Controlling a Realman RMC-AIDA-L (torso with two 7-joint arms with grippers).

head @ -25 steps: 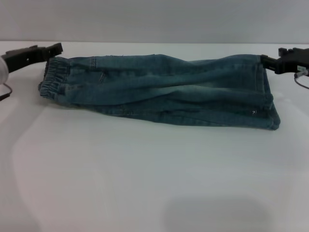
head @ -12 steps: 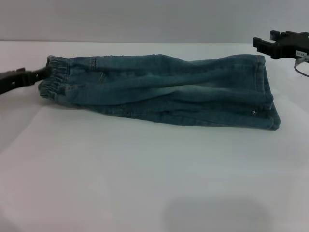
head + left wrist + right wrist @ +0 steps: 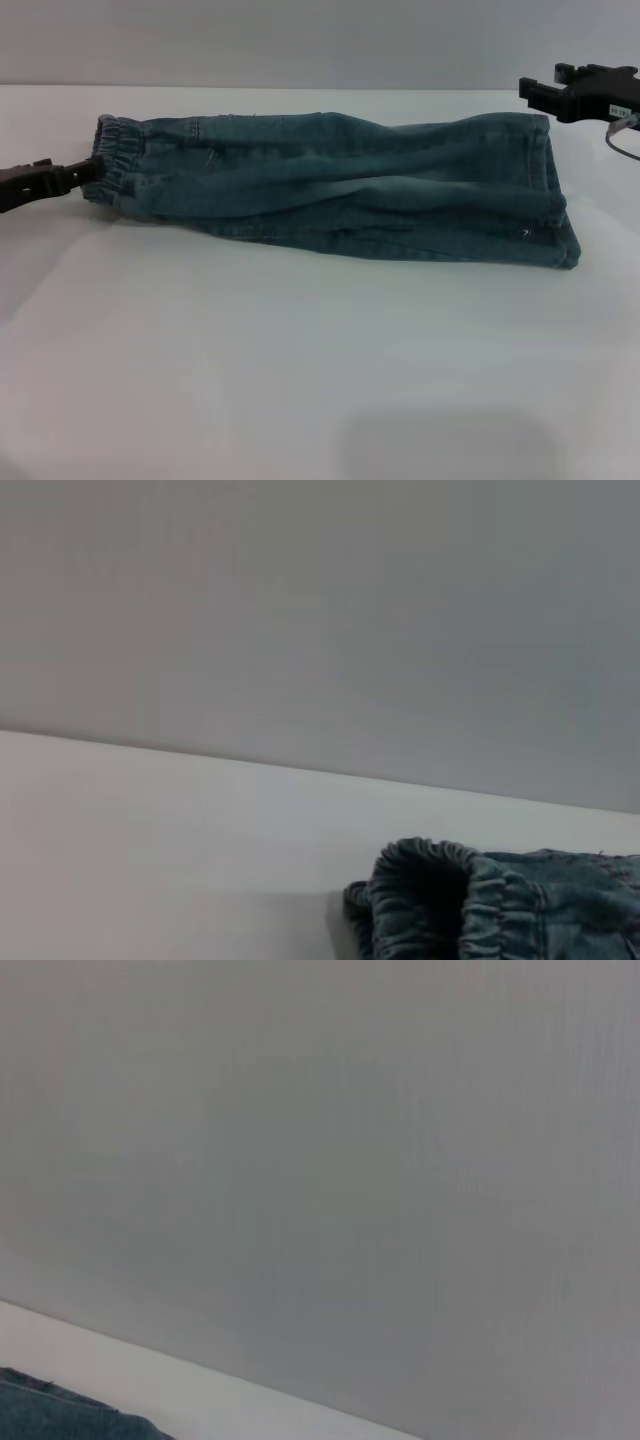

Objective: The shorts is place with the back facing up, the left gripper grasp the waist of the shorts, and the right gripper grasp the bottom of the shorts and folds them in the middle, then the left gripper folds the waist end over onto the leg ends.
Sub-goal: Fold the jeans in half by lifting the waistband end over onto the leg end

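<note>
Black in colour, the left claw (image 3: 85,172) enters from the left edge of the head view, low over the surface (image 3: 300,370). Its tip meets the middle of the waist's end. Whether its jaws are clamped on the band or merely touching it cannot be told from any view.

Faded blue-green denim, the shorts (image 3: 340,190) lie lengthwise across the far half of the surface, already folded along their length into a long narrow bundle. The waist forms the left end: a ruched, wrinkled elastic band. In the left wrist view the waist (image 3: 430,895) stands slightly raised, its gathered rim open toward the camera. Long creases run along the denim from left to right. The leg ends (image 3: 555,195) form the right end, a straight stitched hem edge, with the near corner lying flat on the surface.

The right claw (image 3: 532,95) hangs above and just beyond the far corner of the leg ends, clear of the fabric. Its two jaws stand apart and hold nothing. A thin cable (image 3: 622,135) loops beneath its wrist. The right wrist view shows only a small dark corner of the shorts (image 3: 60,1420).

The surface is plain white and matt. A plain grey wall (image 3: 300,40) closes the scene behind its far edge. Nothing lies between either claw and the shorts.
</note>
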